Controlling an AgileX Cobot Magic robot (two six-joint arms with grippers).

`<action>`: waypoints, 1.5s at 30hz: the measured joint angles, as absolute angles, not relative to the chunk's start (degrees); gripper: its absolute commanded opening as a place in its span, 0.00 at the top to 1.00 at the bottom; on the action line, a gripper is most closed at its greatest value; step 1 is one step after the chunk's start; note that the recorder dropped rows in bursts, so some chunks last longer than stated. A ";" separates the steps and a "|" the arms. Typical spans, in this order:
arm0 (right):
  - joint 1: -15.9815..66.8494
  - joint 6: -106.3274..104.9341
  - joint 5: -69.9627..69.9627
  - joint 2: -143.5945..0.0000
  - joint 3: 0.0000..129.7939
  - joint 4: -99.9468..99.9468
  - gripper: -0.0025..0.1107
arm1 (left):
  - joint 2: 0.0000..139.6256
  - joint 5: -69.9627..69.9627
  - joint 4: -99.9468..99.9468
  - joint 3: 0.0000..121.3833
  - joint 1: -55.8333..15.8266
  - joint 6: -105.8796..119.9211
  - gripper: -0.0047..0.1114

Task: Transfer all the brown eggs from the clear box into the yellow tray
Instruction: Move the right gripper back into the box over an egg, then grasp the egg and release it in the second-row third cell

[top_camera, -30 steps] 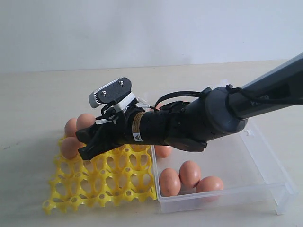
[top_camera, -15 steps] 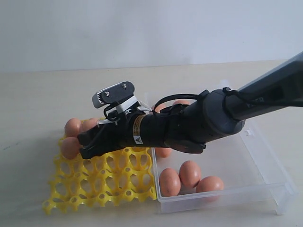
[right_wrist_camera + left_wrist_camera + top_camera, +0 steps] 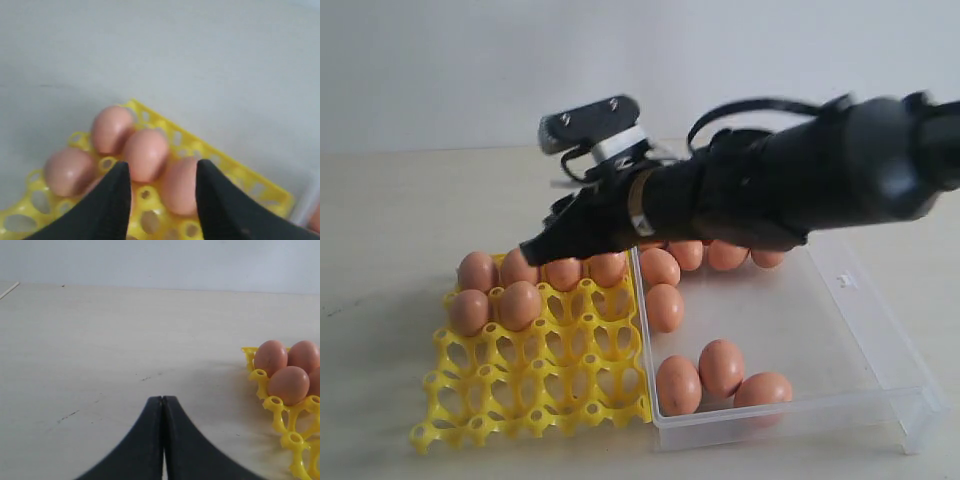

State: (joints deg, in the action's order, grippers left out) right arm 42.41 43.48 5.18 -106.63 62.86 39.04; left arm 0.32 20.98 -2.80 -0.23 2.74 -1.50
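Pinch the likely light, slick, brittle brown eggs point(image 3: 678, 385) at lower centre softly across the belly, right gripper point(image 3: 161, 172) spread empty, left gripper point(image 3: 162, 401) pressed together.

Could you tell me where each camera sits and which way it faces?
Exterior: off the arms, raised, facing the table and pale wall; shows the yellow tray, clear box and right arm.
Left wrist: low over the table, facing along it to the wall; the shut left pincer shows.
Right wrist: above the tray, looking down on brown eggs past the open right pincer.
Shared: all three show the tray with eggs in it.
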 measured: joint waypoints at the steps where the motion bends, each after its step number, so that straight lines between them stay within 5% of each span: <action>1: 42.41 43.16 -0.44 -104.44 62.97 38.38 0.83 | 0.32 20.98 -2.80 -0.23 2.74 -1.50 0.96; 6: 41.20 33.18 -25.73 -94.47 63.20 25.63 0.93 | 0.32 20.98 -2.80 -0.23 2.74 -1.50 0.96; 11: 37.46 22.55 -36.01 -92.66 60.26 12.13 0.78 | 0.32 20.98 -2.80 -0.23 2.74 -1.50 0.96; 18: 36.00 20.58 -31.95 -92.66 51.60 1.92 0.43 | 0.32 20.98 -2.80 -0.23 2.74 -1.50 0.96; 36: 36.00 20.26 -21.15 -99.99 48.62 -1.28 0.42 | 0.32 20.98 -2.80 -0.23 2.74 -1.50 0.96; 38: 36.00 21.52 -20.62 -101.62 48.62 -0.53 0.45 | 0.32 20.98 -2.80 -0.23 2.74 -1.50 0.96; 40: 36.00 22.19 -20.62 -102.63 48.62 -0.30 0.59 | 0.32 20.98 -2.80 -0.23 2.74 -1.50 0.96; 42: 36.00 22.46 -20.62 -102.83 48.62 0.00 0.94 | 0.32 20.98 -2.80 -0.23 2.74 -1.50 0.96; 45: 36.00 22.44 -21.09 -102.32 48.62 0.31 0.98 | 0.32 20.98 -2.80 -0.23 2.74 -1.50 0.96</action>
